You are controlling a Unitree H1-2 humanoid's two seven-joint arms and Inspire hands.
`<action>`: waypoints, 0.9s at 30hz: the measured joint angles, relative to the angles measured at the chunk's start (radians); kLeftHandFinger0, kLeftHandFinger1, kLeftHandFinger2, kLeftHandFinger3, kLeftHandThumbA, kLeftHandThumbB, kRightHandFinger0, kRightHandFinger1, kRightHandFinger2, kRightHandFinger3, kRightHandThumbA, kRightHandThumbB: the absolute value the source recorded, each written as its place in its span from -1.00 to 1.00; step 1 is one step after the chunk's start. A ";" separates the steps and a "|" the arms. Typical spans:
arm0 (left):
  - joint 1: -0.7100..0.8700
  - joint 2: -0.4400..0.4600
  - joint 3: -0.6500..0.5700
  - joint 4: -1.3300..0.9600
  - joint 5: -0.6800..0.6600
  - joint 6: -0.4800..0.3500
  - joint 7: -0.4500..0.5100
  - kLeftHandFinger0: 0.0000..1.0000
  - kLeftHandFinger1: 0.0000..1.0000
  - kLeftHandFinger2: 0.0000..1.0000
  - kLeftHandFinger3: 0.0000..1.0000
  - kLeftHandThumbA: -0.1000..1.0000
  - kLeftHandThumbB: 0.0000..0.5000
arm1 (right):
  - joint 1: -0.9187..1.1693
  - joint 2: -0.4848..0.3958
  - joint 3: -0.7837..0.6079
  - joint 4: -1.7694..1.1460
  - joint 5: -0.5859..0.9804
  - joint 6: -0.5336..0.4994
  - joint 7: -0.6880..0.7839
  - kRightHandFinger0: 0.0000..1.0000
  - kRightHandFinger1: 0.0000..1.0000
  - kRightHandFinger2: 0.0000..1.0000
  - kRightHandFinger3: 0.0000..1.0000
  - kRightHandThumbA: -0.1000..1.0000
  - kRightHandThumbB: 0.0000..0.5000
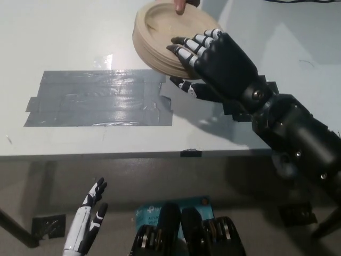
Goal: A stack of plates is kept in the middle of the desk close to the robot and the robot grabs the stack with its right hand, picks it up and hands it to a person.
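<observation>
A stack of tan plates [159, 33] hangs tilted above the white desk, casting a shadow beneath it. My black right hand [216, 61] is shut on the stack's near right rim, fingers [187, 47] over the top and thumb underneath. A person's fingers [180, 5] touch the stack's far rim at the picture's top edge. My white left hand [88, 221] rests low at the lower left, below the desk's front edge, open and holding nothing.
A large patch of grey tape [98, 98] lies on the desk [64, 32] to the left of the stack. A dark tape patch [238, 111] shows under my right wrist. The desk's front edge [106, 156] runs across the middle. A blue object [150, 210] lies on the floor.
</observation>
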State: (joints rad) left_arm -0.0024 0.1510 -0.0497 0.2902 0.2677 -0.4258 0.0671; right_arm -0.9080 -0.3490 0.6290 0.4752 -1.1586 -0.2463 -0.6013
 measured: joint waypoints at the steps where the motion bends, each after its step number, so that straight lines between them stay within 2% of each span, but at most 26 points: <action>1: 0.000 0.000 0.000 0.000 0.000 0.000 0.000 1.00 1.00 1.00 1.00 1.00 0.48 | -0.008 0.001 0.000 0.016 -0.003 -0.003 -0.007 -1.00 -0.99 0.34 -0.42 -1.00 0.25; 2: 0.001 0.000 -0.001 0.000 0.000 -0.001 0.000 1.00 1.00 1.00 1.00 1.00 0.50 | -0.022 0.005 0.000 0.048 -0.008 -0.004 -0.018 -1.00 -0.96 0.34 -0.39 -1.00 0.26; 3: 0.001 0.000 -0.001 0.000 0.000 -0.001 0.000 1.00 1.00 1.00 1.00 1.00 0.48 | -0.027 0.007 0.000 0.063 -0.010 -0.004 -0.025 -0.93 -0.71 0.54 -0.16 -0.99 0.25; 4: 0.001 0.000 -0.001 0.000 0.000 -0.001 0.000 1.00 1.00 1.00 1.00 1.00 0.47 | -0.032 0.010 0.000 0.077 -0.012 -0.004 -0.030 -0.97 -0.63 0.48 -0.20 -0.99 0.25; 7: 0.001 0.000 -0.003 0.000 0.000 -0.001 0.000 1.00 1.00 1.00 1.00 1.00 0.47 | -0.043 0.022 -0.017 0.126 -0.007 -0.002 -0.035 -0.97 -0.63 0.48 -0.20 -0.99 0.25; 8: 0.001 0.000 -0.003 0.000 0.000 -0.001 0.000 1.00 1.00 1.00 1.00 1.00 0.49 | -0.043 0.022 -0.017 0.126 -0.007 -0.002 -0.035 -0.15 0.21 1.00 0.53 -0.44 0.53; 9: 0.001 0.000 -0.004 0.000 0.001 -0.001 0.000 1.00 1.00 1.00 1.00 1.00 0.49 | -0.044 0.024 -0.027 0.139 0.001 0.000 -0.033 1.00 1.00 1.00 1.00 0.12 0.91; 10: 0.001 0.000 -0.004 0.000 0.001 -0.001 0.000 1.00 1.00 1.00 1.00 1.00 0.47 | -0.043 0.025 -0.040 0.135 0.009 0.007 -0.012 1.00 1.00 1.00 1.00 0.60 1.00; 12: 0.001 0.000 -0.004 0.001 0.001 0.000 0.000 1.00 1.00 1.00 1.00 1.00 0.55 | -0.039 0.025 -0.047 0.124 0.017 0.014 0.014 1.00 1.00 1.00 1.00 0.72 1.00; 14: 0.001 -0.001 -0.003 0.001 0.001 0.001 0.000 1.00 1.00 1.00 1.00 1.00 0.56 | -0.024 0.025 -0.058 0.100 0.034 0.030 0.059 1.00 1.00 1.00 1.00 0.75 1.00; 15: 0.001 -0.001 -0.003 0.001 0.001 0.001 0.000 1.00 1.00 1.00 1.00 1.00 0.50 | -0.022 0.025 -0.059 0.098 0.035 0.030 0.062 1.00 1.00 1.00 1.00 0.81 1.00; 21: 0.001 -0.001 -0.003 0.002 0.000 0.002 0.000 1.00 1.00 1.00 1.00 1.00 0.37 | 0.043 0.023 -0.083 -0.025 0.102 0.075 0.209 1.00 1.00 1.00 1.00 0.82 1.00; 22: 0.001 -0.001 -0.003 0.002 0.000 0.002 0.000 1.00 1.00 1.00 1.00 1.00 0.46 | 0.044 0.023 -0.083 -0.028 0.103 0.076 0.212 1.00 1.00 1.00 1.00 0.80 1.00; 27: 0.001 -0.001 -0.003 0.002 0.000 0.003 0.000 1.00 1.00 1.00 1.00 1.00 0.45 | 0.088 0.018 -0.116 -0.193 0.173 0.115 0.345 1.00 1.00 1.00 1.00 0.76 1.00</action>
State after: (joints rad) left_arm -0.0014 0.1499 -0.0529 0.2923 0.2674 -0.4232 0.0667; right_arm -0.8202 -0.3314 0.5130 0.2822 -0.9852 -0.1310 -0.2564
